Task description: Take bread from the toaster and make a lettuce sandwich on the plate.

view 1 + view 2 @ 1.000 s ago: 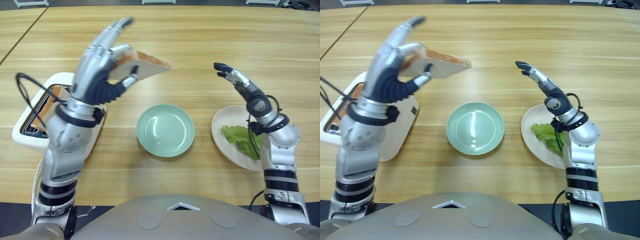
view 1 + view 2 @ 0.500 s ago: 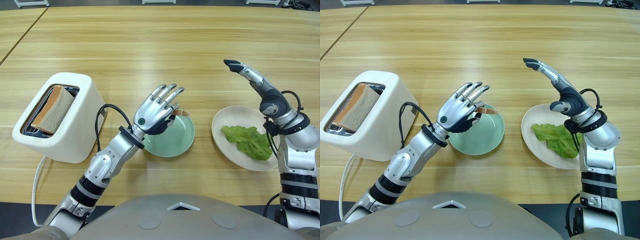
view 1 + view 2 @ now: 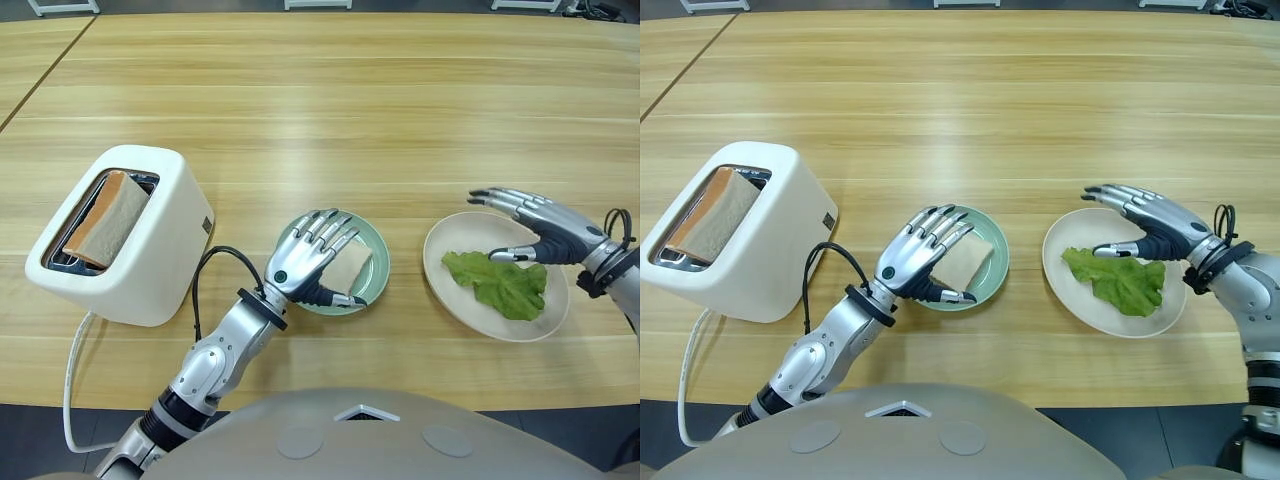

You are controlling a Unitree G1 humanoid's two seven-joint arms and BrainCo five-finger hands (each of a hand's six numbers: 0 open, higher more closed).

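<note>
— What is counted on the tabletop?

— One bread slice is seen standing in the toaster, and a second bread slice lies in the green plate. One lettuce leaf is laid on the beige plate.

— And the room around them?

— Both plates are set apart, close to the near edge. Broad wood is seen beyond them.

— The fingers?

— The left hand is stretched out, uncurled, over the second bread slice's left edge, with the thumb along its near side. The right hand is spread slack above the beige plate's far rim, thumb tip just beside the lettuce leaf. Nothing is held.
</note>
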